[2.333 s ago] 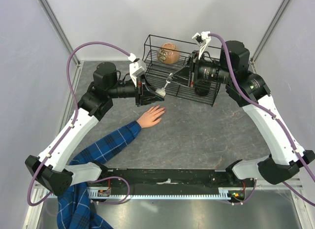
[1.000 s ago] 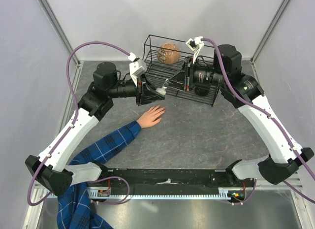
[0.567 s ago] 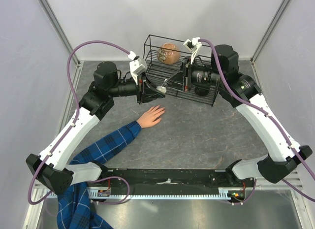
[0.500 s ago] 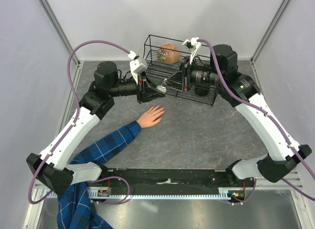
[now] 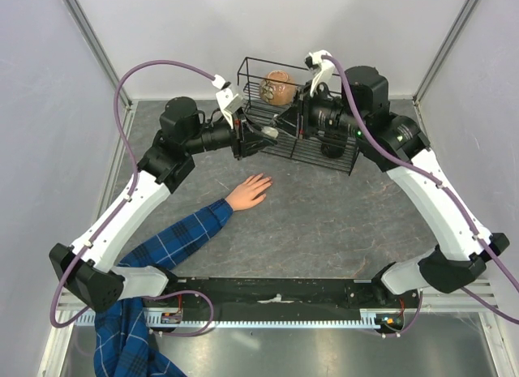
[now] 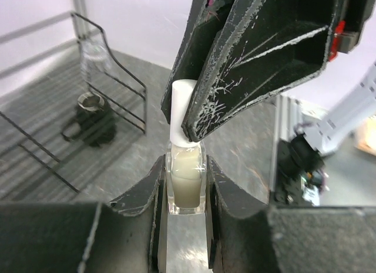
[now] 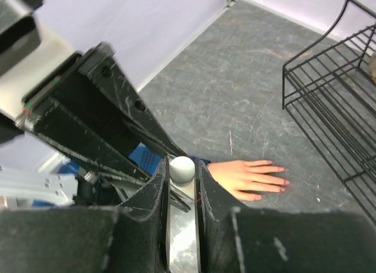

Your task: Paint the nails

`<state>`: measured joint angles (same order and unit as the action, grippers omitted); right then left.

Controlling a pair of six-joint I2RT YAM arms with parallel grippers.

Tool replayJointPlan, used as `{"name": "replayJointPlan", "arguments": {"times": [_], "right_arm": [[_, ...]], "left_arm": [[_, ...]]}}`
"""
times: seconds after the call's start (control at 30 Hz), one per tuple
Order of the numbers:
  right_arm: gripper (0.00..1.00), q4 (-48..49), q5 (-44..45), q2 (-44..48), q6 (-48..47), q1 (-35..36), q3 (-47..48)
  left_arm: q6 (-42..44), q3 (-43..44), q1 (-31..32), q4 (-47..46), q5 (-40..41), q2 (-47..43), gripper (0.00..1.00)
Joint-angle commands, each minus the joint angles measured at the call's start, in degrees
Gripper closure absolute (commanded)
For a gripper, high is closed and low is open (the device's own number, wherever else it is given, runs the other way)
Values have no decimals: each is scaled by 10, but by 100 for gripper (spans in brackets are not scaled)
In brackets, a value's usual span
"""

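Note:
A skin-coloured hand (image 5: 250, 190) with a blue plaid sleeve (image 5: 174, 239) lies flat on the grey table, its tiny pinkish nails (image 5: 268, 181) pointing right. It also shows in the right wrist view (image 7: 249, 178), nails (image 7: 282, 179) bare of any brush. My left gripper (image 5: 261, 137) is shut on a small clear bottle (image 6: 186, 179) of pale liquid, held in the air behind the hand. My right gripper (image 5: 284, 122) meets it and is shut on the bottle's white cap (image 7: 181, 167), which sits on the bottle (image 6: 183, 108). No brush shows.
A black wire basket (image 5: 304, 142) stands at the back, holding a brown ball (image 5: 277, 88) and a dark object (image 6: 88, 108). Its wires are well below both grippers (image 7: 329, 97). Grey walls close in the table on three sides.
The right gripper moved left and brought the cap with its brush down onto the bottle. Both grippers then shifted back toward the basket. The hand has not moved.

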<state>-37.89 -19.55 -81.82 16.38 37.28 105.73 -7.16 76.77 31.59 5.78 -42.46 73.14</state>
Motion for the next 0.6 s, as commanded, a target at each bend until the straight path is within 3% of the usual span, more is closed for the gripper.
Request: {"name": "replayJointPlan", "arguments": {"times": [0.0, 0.1, 0.3, 0.43, 0.57], "right_arm": [[100, -116, 23, -59, 70, 29, 101], [100, -189, 57, -107, 101, 39, 185], [100, -347, 169, -199, 173, 47, 324], [100, -373, 228, -226, 211, 63, 372], [100, -329, 252, -193, 233, 63, 322]], "left_arm": [[13, 35, 23, -161, 71, -9, 98], [96, 43, 49, -168, 151, 9, 98], [361, 105, 150, -194, 358, 94, 98], [410, 125, 201, -253, 452, 140, 98], [353, 121, 213, -285, 454, 147, 98]]}}
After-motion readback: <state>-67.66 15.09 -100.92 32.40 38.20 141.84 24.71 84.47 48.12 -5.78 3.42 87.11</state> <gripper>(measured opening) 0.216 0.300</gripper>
